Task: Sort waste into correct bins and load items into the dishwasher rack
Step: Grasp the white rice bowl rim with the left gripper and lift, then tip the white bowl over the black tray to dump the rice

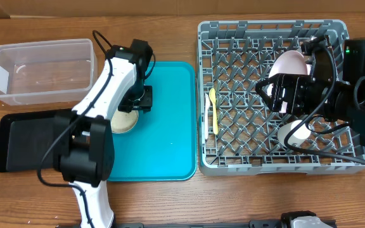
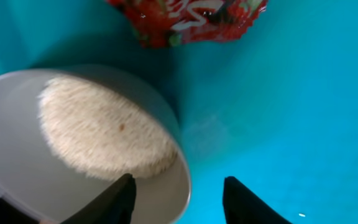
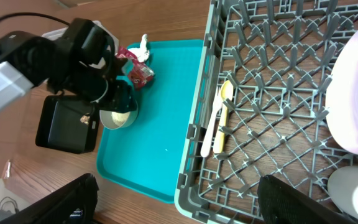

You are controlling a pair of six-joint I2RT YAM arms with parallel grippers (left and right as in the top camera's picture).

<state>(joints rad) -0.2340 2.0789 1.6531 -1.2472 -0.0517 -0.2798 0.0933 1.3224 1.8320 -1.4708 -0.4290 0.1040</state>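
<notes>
Bowl [image 2: 17,180] rim sits between left gripper's [image 2: 179,182] parted jaws; right gripper [image 3: 178,183] gapes over rack [image 3: 278,93].

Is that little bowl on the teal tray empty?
No, the bowl has a patch of white rice lying in its bottom.

We see a teal tray [image 1: 170,145] [image 2: 291,93] [image 3: 160,124] lying flat on a wooden table [image 1: 246,202] [image 3: 166,18], about midway between the table's left and right edges. It is rectangular, with rounded corners and a low raised rim. The tabletop is brown with visible grain.
</notes>
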